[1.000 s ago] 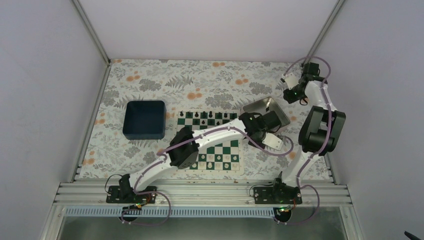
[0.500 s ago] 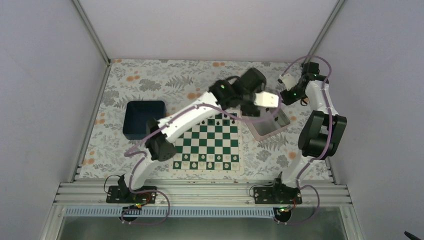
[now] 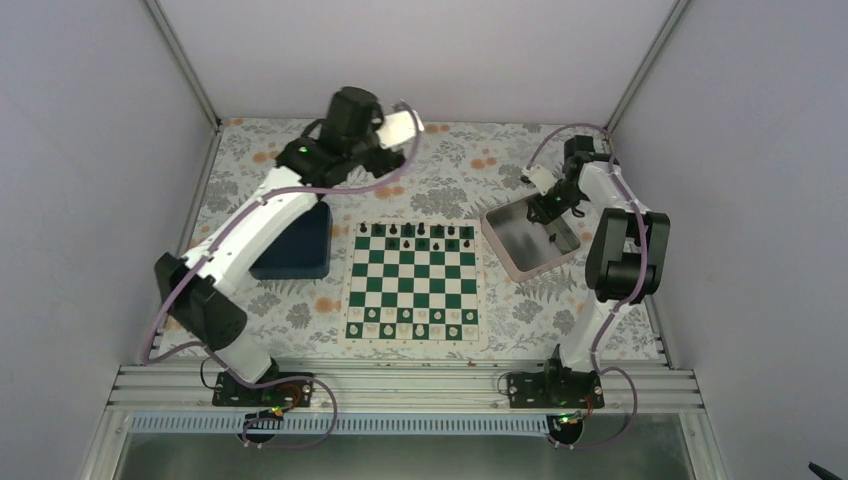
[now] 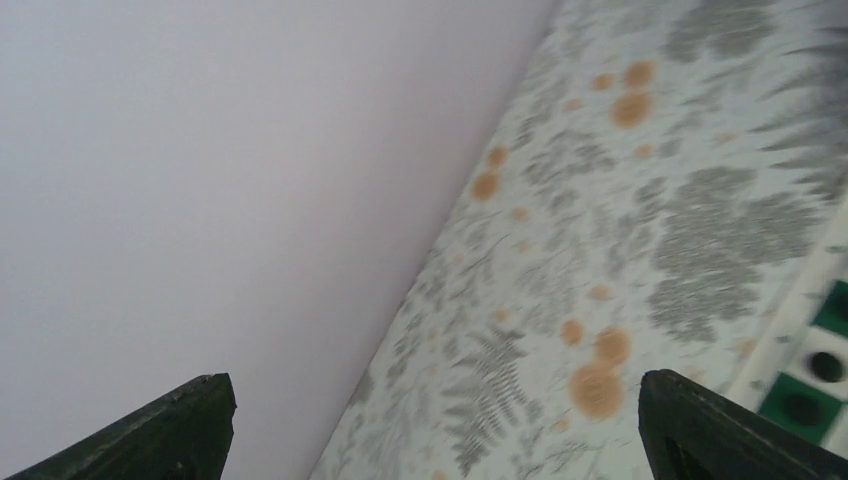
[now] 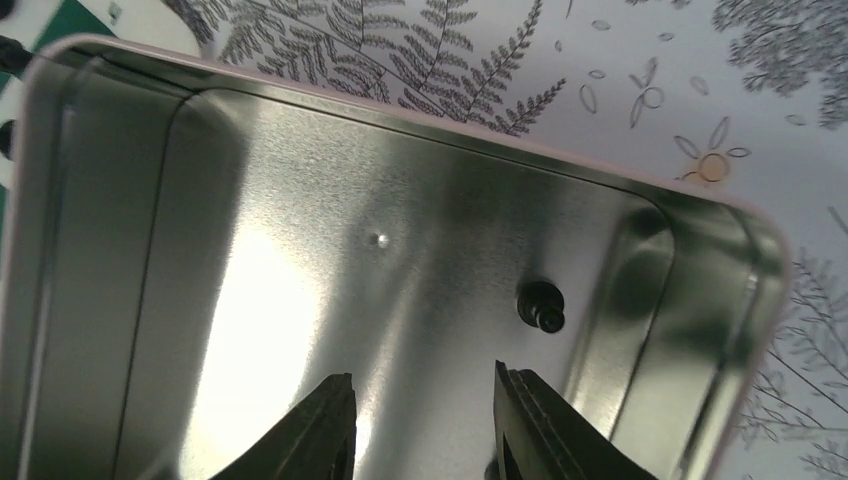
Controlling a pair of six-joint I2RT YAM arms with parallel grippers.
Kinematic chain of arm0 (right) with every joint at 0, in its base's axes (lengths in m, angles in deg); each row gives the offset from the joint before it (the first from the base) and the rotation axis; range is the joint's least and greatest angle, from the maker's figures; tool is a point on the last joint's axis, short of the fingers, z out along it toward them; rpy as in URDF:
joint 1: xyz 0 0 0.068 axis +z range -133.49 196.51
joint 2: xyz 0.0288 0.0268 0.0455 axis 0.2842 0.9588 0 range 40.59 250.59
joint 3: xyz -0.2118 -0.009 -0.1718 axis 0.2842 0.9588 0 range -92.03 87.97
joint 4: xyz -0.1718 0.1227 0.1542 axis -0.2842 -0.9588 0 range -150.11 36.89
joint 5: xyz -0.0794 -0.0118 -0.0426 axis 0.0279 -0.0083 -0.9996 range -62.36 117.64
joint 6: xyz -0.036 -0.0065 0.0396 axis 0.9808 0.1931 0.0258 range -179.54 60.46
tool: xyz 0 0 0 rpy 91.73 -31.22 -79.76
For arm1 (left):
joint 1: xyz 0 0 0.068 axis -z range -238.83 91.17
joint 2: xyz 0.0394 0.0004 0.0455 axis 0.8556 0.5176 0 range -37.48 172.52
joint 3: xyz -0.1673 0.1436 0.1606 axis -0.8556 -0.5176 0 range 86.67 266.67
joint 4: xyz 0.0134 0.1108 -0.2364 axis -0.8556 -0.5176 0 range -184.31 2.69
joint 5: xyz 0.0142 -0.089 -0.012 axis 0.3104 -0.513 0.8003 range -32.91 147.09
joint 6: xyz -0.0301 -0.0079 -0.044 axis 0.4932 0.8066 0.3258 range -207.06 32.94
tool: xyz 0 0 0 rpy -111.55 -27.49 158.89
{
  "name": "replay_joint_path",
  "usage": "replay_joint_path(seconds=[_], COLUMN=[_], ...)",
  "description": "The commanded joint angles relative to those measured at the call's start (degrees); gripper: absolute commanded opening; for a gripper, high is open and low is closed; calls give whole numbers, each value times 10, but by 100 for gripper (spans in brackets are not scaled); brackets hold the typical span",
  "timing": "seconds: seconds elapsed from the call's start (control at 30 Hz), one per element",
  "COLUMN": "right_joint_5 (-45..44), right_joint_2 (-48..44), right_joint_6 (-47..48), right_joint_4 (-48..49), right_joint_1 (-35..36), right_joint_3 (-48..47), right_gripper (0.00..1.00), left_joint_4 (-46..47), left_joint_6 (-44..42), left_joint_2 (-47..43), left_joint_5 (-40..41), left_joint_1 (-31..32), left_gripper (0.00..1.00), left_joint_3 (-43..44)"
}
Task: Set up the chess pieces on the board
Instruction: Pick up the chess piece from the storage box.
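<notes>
The green-and-white board (image 3: pixel 413 283) lies mid-table. Several black chess pieces (image 3: pixel 408 232) stand along its far rows. Two more black pieces lie in the silver tray (image 5: pixel 120 300), one just beyond my right gripper (image 5: pixel 425 385), which hovers low over the tray floor, open, with nothing between its fingers. From above, the right gripper (image 3: pixel 546 207) is over the tray (image 3: pixel 505 262). My left gripper (image 3: pixel 408 125) is raised high over the far left of the table, wide open and empty (image 4: pixel 435 380), looking at the back wall and a blurred board corner (image 4: pixel 815 370).
A dark blue bin (image 3: pixel 300 250) sits left of the board, partly under the left arm. Cream pieces (image 3: pixel 412 322) fill the board's near rows. Grey walls close in on three sides, and a floral cloth (image 3: pixel 450 165) covers the table.
The left arm swung from beside the tray up and back to the far left, and its gripper opened wide. The right gripper came down over the tray and opened wider.
</notes>
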Motion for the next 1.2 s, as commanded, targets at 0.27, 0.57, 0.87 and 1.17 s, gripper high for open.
replay_joint_path(seconds=[0.27, 0.57, 0.87, 1.17], right_joint_5=[-86, -116, -123, -128], right_joint_2=[57, 77, 103, 122], right_joint_6=[-45, -53, -54, -53], right_joint_4=[41, 52, 54, 43], right_joint_1=[31, 37, 37, 38], right_joint_3=[-24, -40, -61, -71], right_gripper=[35, 35, 35, 31], left_joint_4=[125, 153, 161, 160], left_joint_6=[44, 59, 67, 70], left_joint_2=[-116, -138, -155, -166], left_joint_5=[-25, -56, -72, -85], left_joint_1=[-188, -257, -280, -296], left_gripper=[100, 100, 100, 100], left_joint_3=[-143, -192, -219, -241])
